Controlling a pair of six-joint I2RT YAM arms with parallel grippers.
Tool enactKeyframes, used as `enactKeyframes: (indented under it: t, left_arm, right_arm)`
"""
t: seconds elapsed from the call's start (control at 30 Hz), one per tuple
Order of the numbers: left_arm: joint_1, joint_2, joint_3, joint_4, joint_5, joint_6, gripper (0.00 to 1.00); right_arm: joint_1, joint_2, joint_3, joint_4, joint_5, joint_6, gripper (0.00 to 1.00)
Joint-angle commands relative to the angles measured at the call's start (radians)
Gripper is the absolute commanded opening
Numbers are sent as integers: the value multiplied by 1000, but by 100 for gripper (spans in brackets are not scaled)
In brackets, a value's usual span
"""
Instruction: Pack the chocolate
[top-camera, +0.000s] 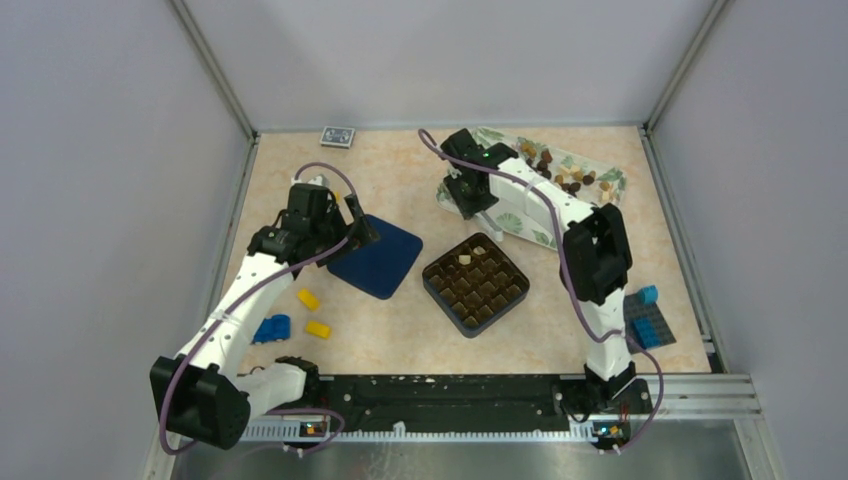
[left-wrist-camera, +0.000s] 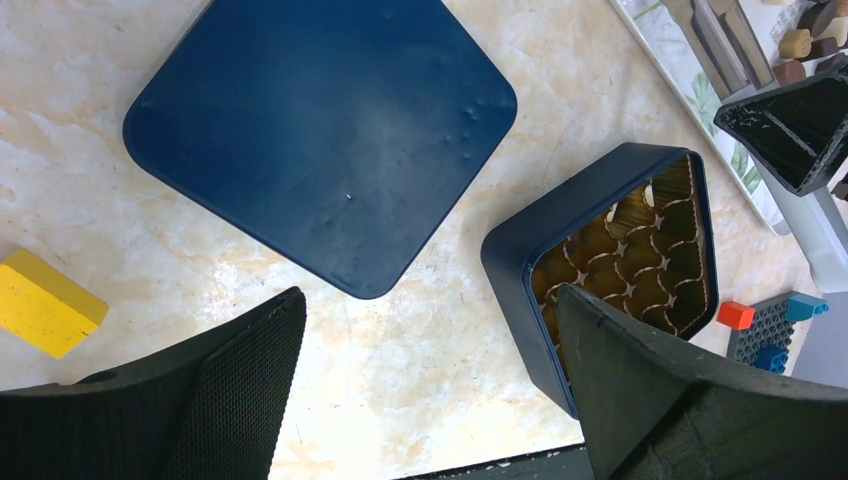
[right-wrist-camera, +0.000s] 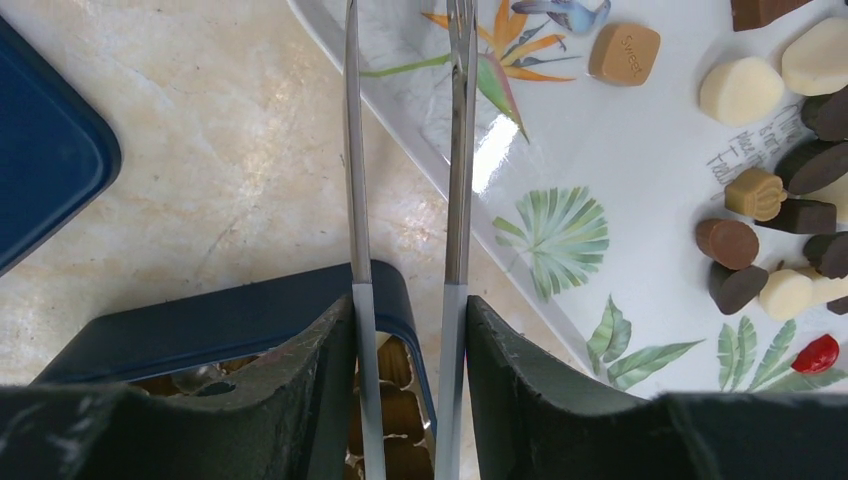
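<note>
The chocolates (top-camera: 565, 175) lie loose on a white leaf-print tray (top-camera: 515, 222) at the back right; they show dark brown, light brown and cream in the right wrist view (right-wrist-camera: 760, 200). A dark blue box (top-camera: 476, 283) with brown cells stands open mid-table, cream pieces (top-camera: 464, 260) in two cells. Its lid (top-camera: 378, 256) lies flat to the left. My right gripper (right-wrist-camera: 408, 340) holds metal tongs (right-wrist-camera: 455, 150), which reach over the tray's near edge (right-wrist-camera: 600, 150); their tips are out of view. My left gripper (left-wrist-camera: 430, 380) is open and empty above the table beside the lid (left-wrist-camera: 320, 130).
Two yellow bricks (top-camera: 308, 298) and a blue brick (top-camera: 271, 328) lie near the left arm. A grey studded plate with blue bricks (top-camera: 648, 318) sits at the right front. A small patterned card box (top-camera: 337, 136) lies at the back wall. Walls enclose the table.
</note>
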Motion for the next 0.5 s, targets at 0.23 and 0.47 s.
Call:
enactKeyframes:
  t: [0.23,0.47]
  left_arm:
    - [7,-20,7,-6,-14,1,99]
    - [8,-18,9,-6,-12,5,99]
  right_arm:
    - [33,31,63,-16,100,-40,37]
    - [36,54,90,-25,118,-43,36]
